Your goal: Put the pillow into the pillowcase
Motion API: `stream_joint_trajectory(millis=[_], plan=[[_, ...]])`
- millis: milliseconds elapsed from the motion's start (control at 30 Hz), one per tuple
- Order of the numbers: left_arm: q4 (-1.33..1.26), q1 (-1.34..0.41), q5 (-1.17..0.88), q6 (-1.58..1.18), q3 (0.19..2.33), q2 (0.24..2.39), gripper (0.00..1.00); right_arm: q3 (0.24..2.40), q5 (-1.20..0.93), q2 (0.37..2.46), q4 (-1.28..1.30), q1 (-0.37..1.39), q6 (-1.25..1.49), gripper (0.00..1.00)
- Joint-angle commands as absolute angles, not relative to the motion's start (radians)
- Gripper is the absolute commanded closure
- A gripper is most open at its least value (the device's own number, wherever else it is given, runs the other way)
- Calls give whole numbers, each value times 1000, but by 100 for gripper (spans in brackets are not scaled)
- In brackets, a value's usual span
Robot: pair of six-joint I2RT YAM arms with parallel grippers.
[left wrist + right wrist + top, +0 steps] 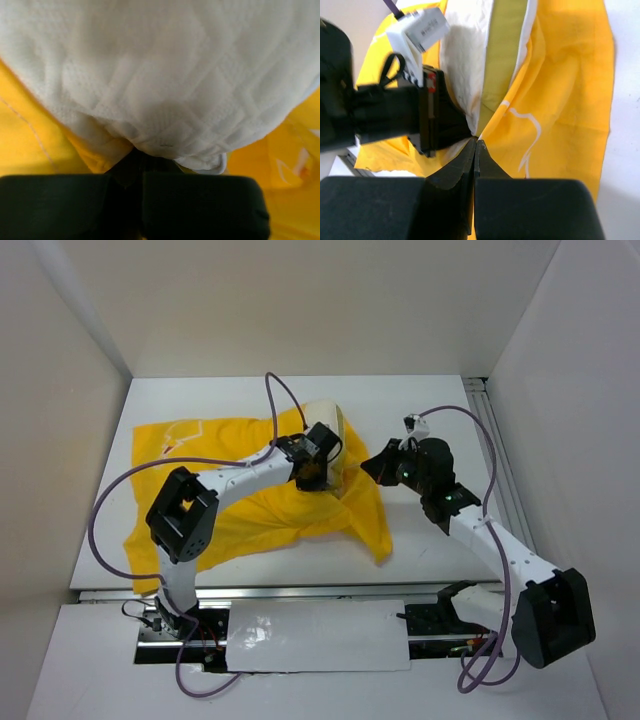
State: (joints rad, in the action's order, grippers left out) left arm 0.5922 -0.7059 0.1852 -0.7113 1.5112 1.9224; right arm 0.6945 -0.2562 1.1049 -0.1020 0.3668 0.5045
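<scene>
Pillow [336, 428] stands on edge at the right end of the pillowcase [200, 455], long axis running away from the bases. Left gripper [312, 470], the nearer one, is clenched on the pillow's near edge. Right gripper [475, 143] is pinched shut, seemingly on nothing, in the air beside the pillow

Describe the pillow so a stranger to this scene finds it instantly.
On the white table lies a crumpled bright yellow pillowcase. At its far right edge, by the left gripper, sits the pillow. It is the only cream-white, puffy, quilted thing against all that yellow.
</scene>
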Motion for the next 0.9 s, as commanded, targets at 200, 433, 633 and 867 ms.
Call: stream_joint_trajectory(millis=[200, 433, 633, 867], plan=[[712, -851, 155, -672, 1370, 1815, 67, 704, -409, 1100, -304, 322, 538, 100], [725, -842, 158, -574, 1555, 1632, 0, 578, -402, 1079, -186, 342, 509, 100], [767, -833, 218, -509, 1799, 1727, 0, 531, -337, 997, -52, 342, 469, 100], [968, -799, 350, -522, 2225, 2078, 0, 502, -295, 962, -23, 360, 457, 84]])
